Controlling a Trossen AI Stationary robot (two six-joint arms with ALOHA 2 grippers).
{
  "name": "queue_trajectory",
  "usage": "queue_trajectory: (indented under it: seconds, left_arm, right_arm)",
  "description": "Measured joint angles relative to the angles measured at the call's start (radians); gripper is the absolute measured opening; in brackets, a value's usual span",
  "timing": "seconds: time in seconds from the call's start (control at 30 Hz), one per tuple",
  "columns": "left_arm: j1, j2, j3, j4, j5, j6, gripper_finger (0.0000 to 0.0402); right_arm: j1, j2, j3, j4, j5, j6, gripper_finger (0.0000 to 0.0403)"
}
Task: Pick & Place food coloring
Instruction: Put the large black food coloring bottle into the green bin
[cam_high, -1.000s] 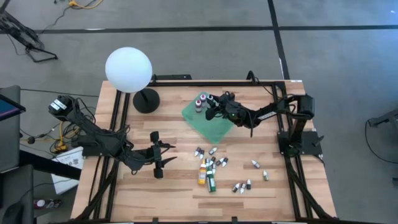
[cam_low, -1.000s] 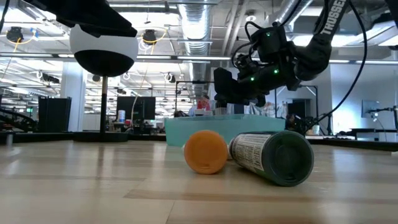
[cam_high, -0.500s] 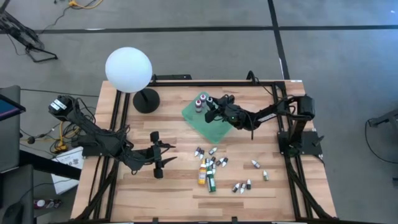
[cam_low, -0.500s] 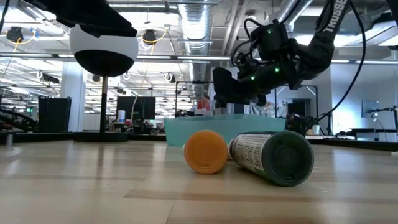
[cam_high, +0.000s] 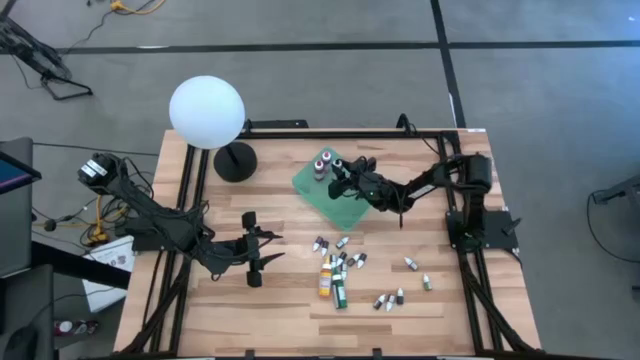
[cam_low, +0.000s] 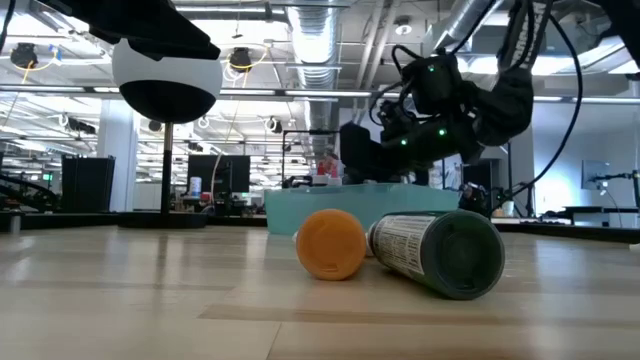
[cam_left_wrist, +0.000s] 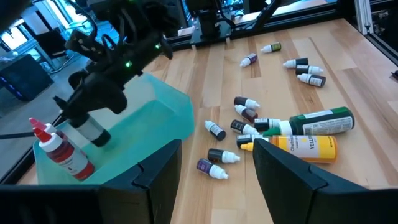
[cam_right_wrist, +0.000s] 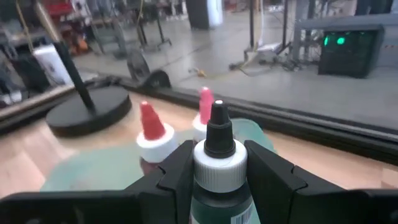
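The right claw (cam_right_wrist: 214, 180) is clamped on one food coloring bottle (cam_right_wrist: 216, 163), dark-bodied with a white collar and a black tip, held upright over the green tray (cam_high: 345, 205) at the far middle of the counter (cam_high: 290, 300). In the high view this claw (cam_high: 341, 178) sits above the tray's far part, just right of two red-tipped bottles (cam_high: 324, 163) that stand upright in the tray's far left corner. The right wrist view shows those two bottles (cam_right_wrist: 153, 134) just beyond the held one.

On the bare wood nearer than the tray lies the loose pile of small bottles (cam_high: 340, 260), about eight, on their sides. In it are two larger containers side by side: one orange-yellow bottle (cam_high: 325, 281) and one green bottle (cam_high: 340, 291). A trio of small bottles (cam_high: 390, 299) lies at the near right, and two more (cam_high: 417, 273) lie right of the pile, apart from each other.

The left claw (cam_high: 256, 258) hovers at the near left of the counter, well apart from the pile, its fingers spread with nothing between them.

One white globe lamp (cam_high: 207, 112) on a black round base (cam_high: 236, 161) stands at the far left.
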Motion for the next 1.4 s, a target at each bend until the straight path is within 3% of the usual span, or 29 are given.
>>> queue_trajectory:
  seconds: [0.37,1.1,1.4]
  left_arm:
    - [0.001,0.0,0.0,0.0,-0.007,0.005,0.0194]
    - [0.0,0.0,0.0,0.0,-0.008,0.011,0.0194]
    - [0.0,0.0,0.0,0.0,-0.008,0.006,0.0194]
  right_arm:
    - [-0.023,0.016,-0.001,0.044,0.002,-0.017,0.0123]
    - [-0.05,0.017,0.051,-0.091,-0.025,0.009,0.0123]
    - [-0.05,0.017,0.051,-0.099,-0.025,0.011,0.0149]
